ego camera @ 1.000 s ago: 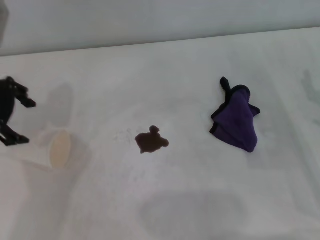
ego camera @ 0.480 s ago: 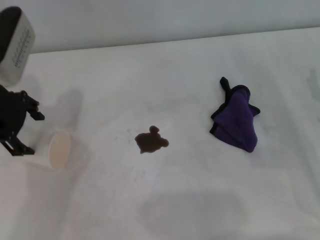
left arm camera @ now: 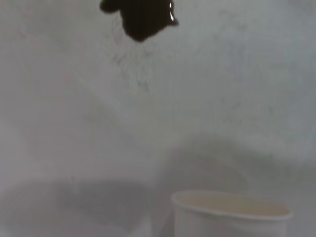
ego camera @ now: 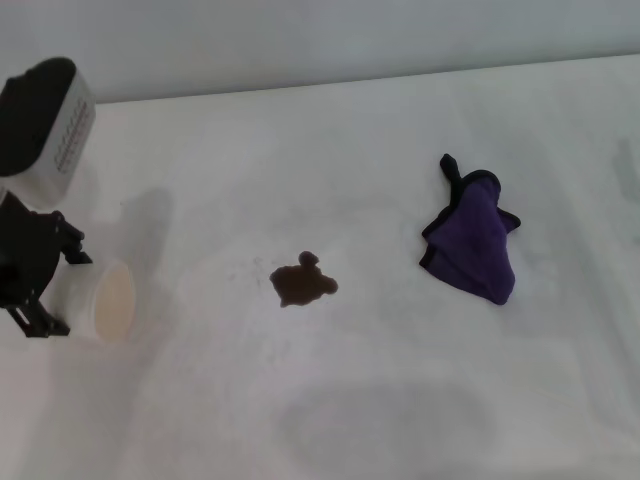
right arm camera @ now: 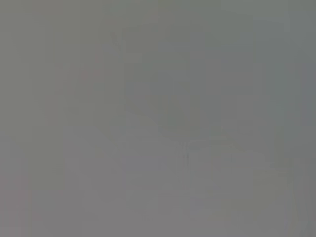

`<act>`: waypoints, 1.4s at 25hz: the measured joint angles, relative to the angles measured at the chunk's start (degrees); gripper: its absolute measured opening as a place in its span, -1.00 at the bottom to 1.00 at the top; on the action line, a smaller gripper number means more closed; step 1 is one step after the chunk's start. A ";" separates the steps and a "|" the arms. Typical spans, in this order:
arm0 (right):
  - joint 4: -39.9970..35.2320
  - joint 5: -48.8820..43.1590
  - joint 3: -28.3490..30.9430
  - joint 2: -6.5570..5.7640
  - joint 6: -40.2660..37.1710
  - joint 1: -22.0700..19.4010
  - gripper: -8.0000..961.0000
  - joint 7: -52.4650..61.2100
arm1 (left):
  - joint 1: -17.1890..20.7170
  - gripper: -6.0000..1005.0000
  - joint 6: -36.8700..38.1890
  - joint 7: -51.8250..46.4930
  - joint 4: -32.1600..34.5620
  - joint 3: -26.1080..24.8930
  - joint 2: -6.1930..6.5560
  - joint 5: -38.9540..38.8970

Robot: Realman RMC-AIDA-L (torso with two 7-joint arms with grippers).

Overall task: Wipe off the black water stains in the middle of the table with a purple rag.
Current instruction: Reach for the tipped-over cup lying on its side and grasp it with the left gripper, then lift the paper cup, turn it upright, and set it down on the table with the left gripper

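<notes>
The black water stains [ego camera: 302, 281] form one dark lobed blot in the middle of the white table [ego camera: 330, 400]. The blot also shows in the left wrist view [left arm camera: 140, 17]. The purple rag [ego camera: 475, 240] lies crumpled to the right of the blot, its black tab pointing away from me, with nothing touching it. My left gripper [ego camera: 58, 290] is at the far left of the table. It is open, with its black fingers on either side of the closed end of a cream cup [ego camera: 110, 300]. My right gripper is out of view.
The cream cup's mouth faces the blot; its rim shows in the left wrist view [left arm camera: 229, 212]. A grey wall [ego camera: 320, 40] runs behind the table's far edge. The right wrist view is plain grey.
My left arm has come in from the left edge and moved down toward the cup, bringing its white wrist housing into view. The cup has shifted slightly left. Blot and rag have not moved.
</notes>
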 joint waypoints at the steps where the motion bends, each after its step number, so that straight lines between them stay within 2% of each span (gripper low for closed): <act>1: 0.03 0.00 -0.01 0.00 0.00 0.00 0.74 0.00 | 0.23 0.74 -0.63 -0.62 0.72 0.00 0.01 0.57; 10: 0.04 0.00 -0.02 0.01 0.06 0.00 0.74 0.09 | 2.28 0.71 -4.89 -3.82 4.57 0.00 -0.04 2.12; 22: -0.40 0.00 0.09 -0.18 0.31 -1.27 0.74 0.09 | 2.18 0.67 -4.96 -7.12 5.41 -0.08 -0.08 -0.01; 26: -0.51 0.01 0.16 -0.24 0.38 -1.66 0.74 0.09 | 1.50 0.66 -4.94 -10.94 5.84 -0.08 -0.09 -1.71; 29: -0.51 -0.01 0.16 -0.25 0.38 -1.85 0.74 0.09 | 0.68 0.55 -4.47 -15.78 3.98 -0.06 -0.09 -9.15; 31: -0.56 0.00 0.16 -0.26 0.39 -2.03 0.74 0.08 | 0.86 0.46 -2.87 -16.71 1.50 -0.08 -0.08 -17.42; 35: -0.56 -0.21 0.16 -0.26 0.43 -2.14 0.74 0.12 | 4.67 0.36 -1.46 -16.77 -2.31 -0.08 0.08 -33.53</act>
